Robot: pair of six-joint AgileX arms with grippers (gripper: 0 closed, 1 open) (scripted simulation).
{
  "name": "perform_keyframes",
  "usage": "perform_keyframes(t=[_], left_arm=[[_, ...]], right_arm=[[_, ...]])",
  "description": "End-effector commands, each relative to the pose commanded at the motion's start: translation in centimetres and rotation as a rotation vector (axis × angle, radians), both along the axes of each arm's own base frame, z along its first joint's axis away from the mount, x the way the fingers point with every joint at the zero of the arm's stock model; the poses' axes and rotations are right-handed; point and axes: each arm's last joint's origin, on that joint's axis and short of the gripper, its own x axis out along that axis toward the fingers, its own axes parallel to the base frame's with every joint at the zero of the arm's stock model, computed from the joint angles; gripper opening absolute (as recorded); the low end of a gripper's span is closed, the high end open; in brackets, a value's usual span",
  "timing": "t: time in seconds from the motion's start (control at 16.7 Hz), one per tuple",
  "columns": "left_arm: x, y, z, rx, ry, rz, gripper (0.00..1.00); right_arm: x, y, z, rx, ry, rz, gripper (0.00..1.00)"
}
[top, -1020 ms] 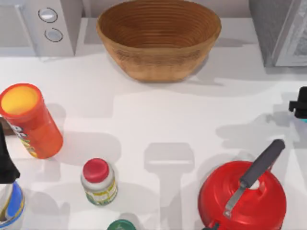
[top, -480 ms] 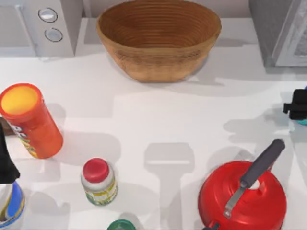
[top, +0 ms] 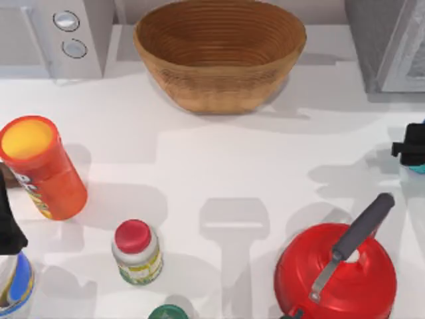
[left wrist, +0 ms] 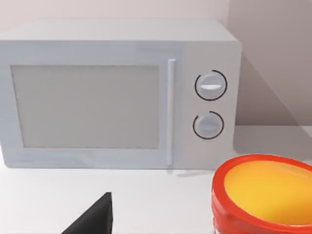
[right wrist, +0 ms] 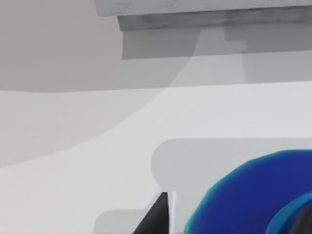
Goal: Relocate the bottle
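The bottle (top: 418,169) shows as a teal sliver at the table's right edge, under my right gripper (top: 410,149). In the right wrist view its dark blue shoulder (right wrist: 253,195) looms close, right beside one black fingertip (right wrist: 158,217). The right gripper is shut on the bottle. My left arm (top: 6,222) stays parked at the left edge, beside the tall orange canister (top: 40,166); one of its fingertips (left wrist: 95,222) sits far off to the side, the gripper open and holding nothing.
A woven basket (top: 153,46) stands at the back centre, a microwave (top: 66,33) back left, a grey appliance (top: 392,40) back right. A red kettle (top: 335,272) sits front right, a white jar with red lid (top: 136,252) front left.
My right gripper shifted slightly left and its shadow slid towards it between the two earlier frames. It has held still over the last half second.
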Motion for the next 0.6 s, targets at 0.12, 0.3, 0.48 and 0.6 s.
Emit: perform_keyframes(t=[0.12, 0.3, 0.48, 0.6], left_arm=[[0.00, 0.00, 0.00, 0.000, 0.000, 0.000, 1.00], [0.00, 0.00, 0.00, 0.000, 0.000, 0.000, 1.00], [0.00, 0.00, 0.00, 0.000, 0.000, 0.000, 1.00], [0.00, 0.00, 0.00, 0.000, 0.000, 0.000, 1.00]], right_arm=[[0.00, 0.00, 0.00, 0.000, 0.000, 0.000, 0.83], [0.00, 0.00, 0.00, 0.000, 0.000, 0.000, 1.00], [0.00, 0.00, 0.00, 0.000, 0.000, 0.000, 1.00], [0.00, 0.00, 0.00, 0.000, 0.000, 0.000, 1.00]])
